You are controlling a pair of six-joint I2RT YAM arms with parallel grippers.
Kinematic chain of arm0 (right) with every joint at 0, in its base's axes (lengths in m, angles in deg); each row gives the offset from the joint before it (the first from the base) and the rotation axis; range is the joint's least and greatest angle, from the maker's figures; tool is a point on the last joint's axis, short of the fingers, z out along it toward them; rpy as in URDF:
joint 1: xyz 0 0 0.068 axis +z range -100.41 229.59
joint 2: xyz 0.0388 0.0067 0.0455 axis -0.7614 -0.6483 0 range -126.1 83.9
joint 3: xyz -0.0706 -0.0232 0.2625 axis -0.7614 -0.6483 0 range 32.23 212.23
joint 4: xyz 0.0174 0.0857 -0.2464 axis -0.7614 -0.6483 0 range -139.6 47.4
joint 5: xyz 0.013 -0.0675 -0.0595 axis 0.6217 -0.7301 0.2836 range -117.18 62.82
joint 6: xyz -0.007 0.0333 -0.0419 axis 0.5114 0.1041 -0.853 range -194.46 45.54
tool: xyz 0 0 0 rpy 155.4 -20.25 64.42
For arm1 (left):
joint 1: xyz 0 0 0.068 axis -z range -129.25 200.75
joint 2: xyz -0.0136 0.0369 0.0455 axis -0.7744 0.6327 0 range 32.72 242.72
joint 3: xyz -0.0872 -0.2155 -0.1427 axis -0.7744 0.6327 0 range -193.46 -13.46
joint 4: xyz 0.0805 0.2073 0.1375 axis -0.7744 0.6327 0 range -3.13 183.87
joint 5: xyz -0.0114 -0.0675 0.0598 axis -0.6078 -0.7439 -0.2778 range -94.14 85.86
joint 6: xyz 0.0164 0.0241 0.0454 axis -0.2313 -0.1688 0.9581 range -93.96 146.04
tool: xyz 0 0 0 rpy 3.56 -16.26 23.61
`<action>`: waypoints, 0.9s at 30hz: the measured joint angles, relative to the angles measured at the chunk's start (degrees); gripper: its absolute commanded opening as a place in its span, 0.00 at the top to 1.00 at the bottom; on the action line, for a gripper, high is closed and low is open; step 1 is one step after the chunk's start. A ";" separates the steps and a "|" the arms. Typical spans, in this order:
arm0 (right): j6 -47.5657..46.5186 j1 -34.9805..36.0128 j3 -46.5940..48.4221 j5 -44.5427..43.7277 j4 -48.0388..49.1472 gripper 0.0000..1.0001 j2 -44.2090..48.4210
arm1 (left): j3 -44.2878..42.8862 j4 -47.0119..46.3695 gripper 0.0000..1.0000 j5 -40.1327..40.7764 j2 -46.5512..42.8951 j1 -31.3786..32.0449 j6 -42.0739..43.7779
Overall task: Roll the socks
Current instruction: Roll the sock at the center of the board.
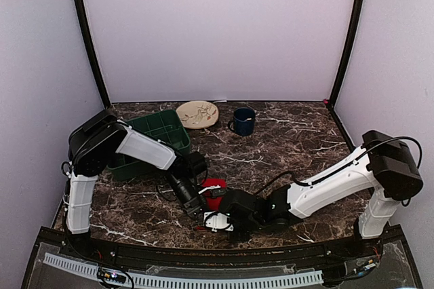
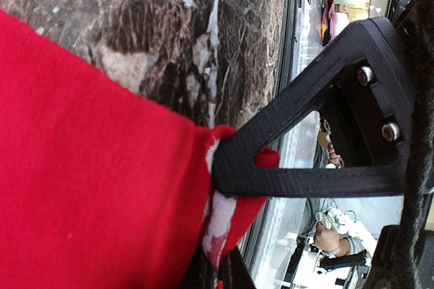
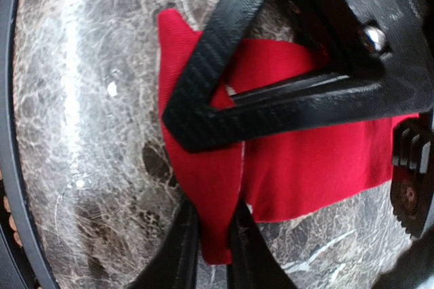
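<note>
Red sock fabric [image 1: 214,186] lies bunched on the marble table near the front edge, between both grippers. In the left wrist view the sock [image 2: 88,167] fills the left half, and its white-trimmed end [image 2: 224,211] is pinched in my left gripper [image 2: 220,228], which is shut on it. In the right wrist view the socks [image 3: 305,160] lie flat, and a narrow red fold [image 3: 207,187] runs between the fingers of my right gripper [image 3: 211,190], which is closing on it. I cannot tell the two socks apart. From above, the left gripper [image 1: 198,205] and right gripper [image 1: 217,213] nearly meet.
A green bin [image 1: 152,136] stands behind the left arm. A beige plate [image 1: 197,114] and a dark blue mug [image 1: 243,121] sit at the back of the table [image 1: 305,140]. The black front rail [image 1: 203,252] runs just below the grippers.
</note>
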 measured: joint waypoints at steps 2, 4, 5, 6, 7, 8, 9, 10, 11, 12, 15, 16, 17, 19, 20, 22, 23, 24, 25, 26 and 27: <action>-0.07 -0.55 0.42 1.18 -0.28 0.93 -0.28 | -0.13 0.33 1.00 -0.07 0.07 -0.04 0.04; 0.02 -1.16 1.03 2.45 -0.74 0.95 -0.63 | -0.22 0.59 1.00 0.02 0.07 -0.04 0.07; 0.04 -1.46 1.16 3.13 -0.92 0.96 -0.70 | -0.22 0.70 0.98 0.02 0.07 -0.11 0.07; 0.20 -1.81 1.31 3.69 -1.14 0.97 -0.74 | -0.22 0.76 0.96 0.07 0.07 -0.17 0.07; 0.33 -2.19 1.46 4.63 -1.36 0.97 -0.76 | -0.22 0.81 0.93 0.13 0.07 -0.28 0.04; 0.46 -2.58 1.53 5.29 -1.40 0.98 -0.79 | -0.24 0.83 0.87 0.20 0.07 -0.37 -0.04; 0.59 -2.91 1.57 5.90 -1.46 0.98 -0.81 | -0.24 0.85 0.83 0.31 0.07 -0.42 -0.13; 0.83 -3.23 1.60 6.56 -1.51 0.99 -0.81 | -0.24 0.79 0.80 0.44 0.07 -0.44 -0.17; 1.07 -3.56 1.60 7.21 -1.51 0.99 -0.81 | -0.26 0.85 0.76 0.42 0.07 -0.74 -0.81; 1.27 -3.85 1.60 7.82 -1.51 1.00 -0.81 | -0.26 0.83 0.71 0.09 0.07 -0.79 -0.98; 1.79 -4.66 1.60 9.25 -1.46 1.00 -0.81 | -0.22 0.46 0.66 -0.90 -0.26 -1.29 -2.51; 2.12 -4.94 1.60 9.68 -1.42 1.00 -0.81 | -0.07 0.15 0.64 -0.94 -0.57 -1.53 -2.97; 2.36 -5.16 1.60 9.86 -1.38 1.00 -0.81 | 0.15 -0.35 0.62 -0.68 -0.96 -1.79 -3.39; 2.80 -5.51 1.57 10.38 -1.25 1.00 -0.81 | 0.81 -1.49 0.62 -0.31 -1.77 -2.43 -4.44; 2.99 -5.62 1.55 10.60 -1.18 1.00 -0.81 | 1.16 -2.01 0.62 -0.02 -2.16 -2.69 -4.87; 3.23 -5.77 1.49 10.84 -1.03 1.00 -0.81 | 1.81 -3.02 0.61 0.48 -2.80 -3.06 -5.46; 3.45 -5.88 1.36 10.99 -0.79 1.00 -0.79 | 2.14 -3.52 0.61 0.63 -3.02 -3.15 -5.73; 3.72 -5.92 1.31 11.04 -0.63 1.00 -0.79 | 2.38 -3.87 0.61 0.68 -3.15 -3.19 -6.05; 3.87 -5.95 1.25 11.08 -0.55 1.00 -0.79 | 2.71 -4.31 0.60 0.70 -3.32 -3.23 -6.36; 4.07 -5.97 1.20 11.13 -0.46 1.00 -0.76 | 3.02 -4.72 0.60 0.81 -3.56 -3.28 -6.62; 4.28 -6.03 1.09 11.23 -0.28 1.00 -0.74 | 3.39 -5.22 0.59 1.05 -3.89 -3.32 -6.91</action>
